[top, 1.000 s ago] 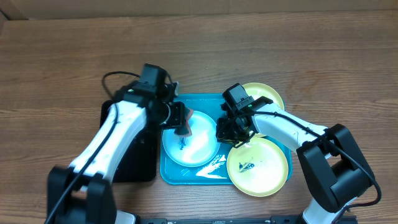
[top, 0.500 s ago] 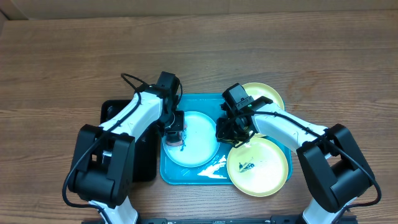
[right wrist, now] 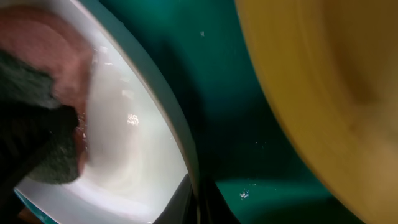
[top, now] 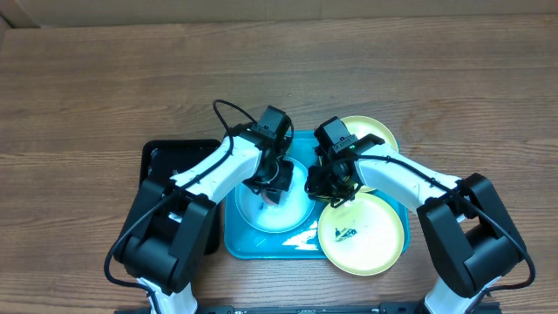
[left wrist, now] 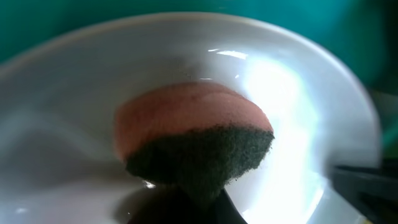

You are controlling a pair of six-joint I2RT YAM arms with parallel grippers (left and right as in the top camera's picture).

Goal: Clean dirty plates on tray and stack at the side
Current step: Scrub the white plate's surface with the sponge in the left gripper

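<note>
Further right than before, the left pincer (top: 272, 190), sponge (left wrist: 193, 140) clenched, presses on the white plate (top: 253, 218) in the tray's (top: 234, 246) left half; the right pincer (top: 324, 190) clamps that plate's rim. Scrubbing is in hand; next calls for firm wiping strokes.

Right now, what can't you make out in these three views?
- Overhead: the centre of the white plate is under the left gripper, so any smear there is hidden.
- Left wrist: the grip on the sponge is a dark blur cut by the bottom edge.
- Right wrist: the yellow plate is too blurred to tell which one it is.
</note>
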